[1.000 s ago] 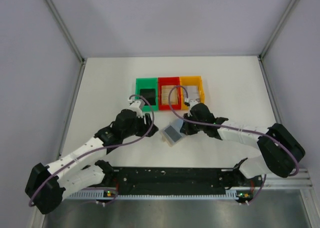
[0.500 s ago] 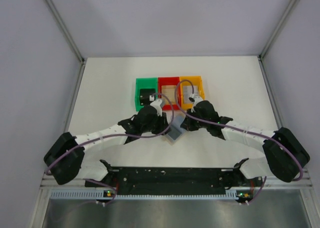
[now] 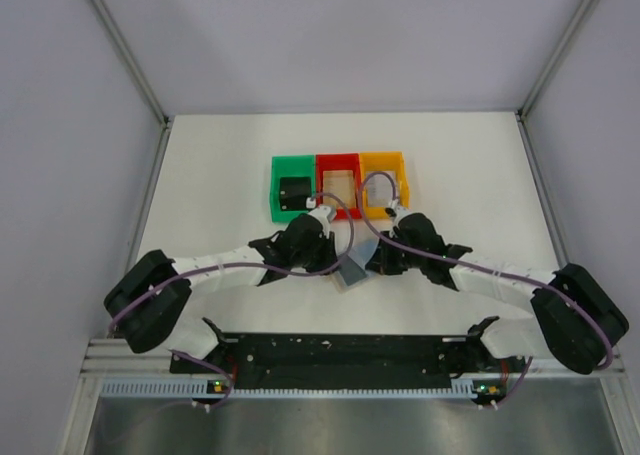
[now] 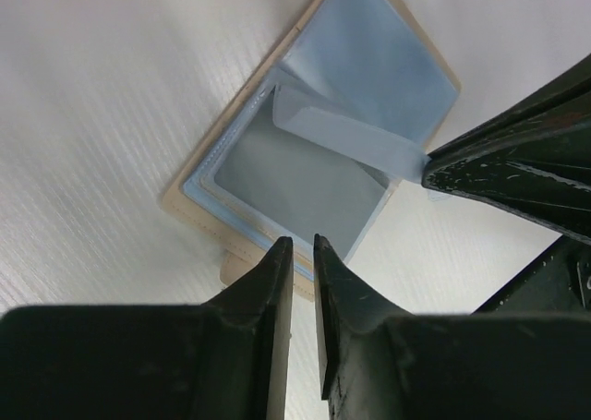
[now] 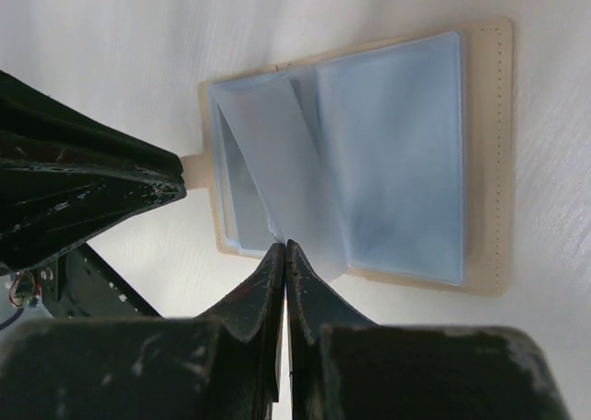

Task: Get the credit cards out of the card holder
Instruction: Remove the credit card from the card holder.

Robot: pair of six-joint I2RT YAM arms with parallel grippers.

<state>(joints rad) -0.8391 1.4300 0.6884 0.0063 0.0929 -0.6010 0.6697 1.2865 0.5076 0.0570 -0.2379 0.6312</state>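
The card holder lies open just in front of the red bin. The right gripper pinches its floppy, slick sleeve. The left gripper, narrowed, seems empty. Nip the stiff card by its exposed edge.

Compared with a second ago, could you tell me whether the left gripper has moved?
Yes. The left gripper has swung right and nearer the arm bases, away from the green bin and up to the card holder.
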